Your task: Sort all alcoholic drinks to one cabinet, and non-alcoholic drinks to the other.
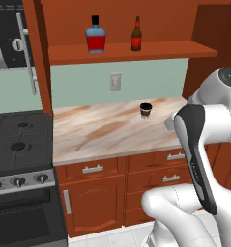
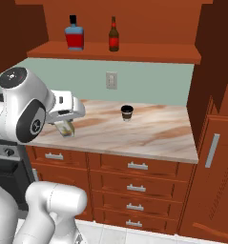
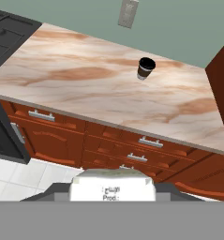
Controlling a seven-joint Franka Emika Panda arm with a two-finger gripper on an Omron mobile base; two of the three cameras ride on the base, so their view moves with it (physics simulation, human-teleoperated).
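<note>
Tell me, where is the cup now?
The cup stands upright on the marble counter, near the back wall and a little right of the wall outlet. The two bottles are on the shelf above it.

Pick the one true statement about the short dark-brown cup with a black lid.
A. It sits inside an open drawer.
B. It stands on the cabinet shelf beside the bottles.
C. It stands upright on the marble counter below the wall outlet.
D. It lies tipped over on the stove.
C: the short dark-brown cup with a black lid stands upright on the marble counter, below the wall outlet; only the two bottles are on the shelf.
</note>
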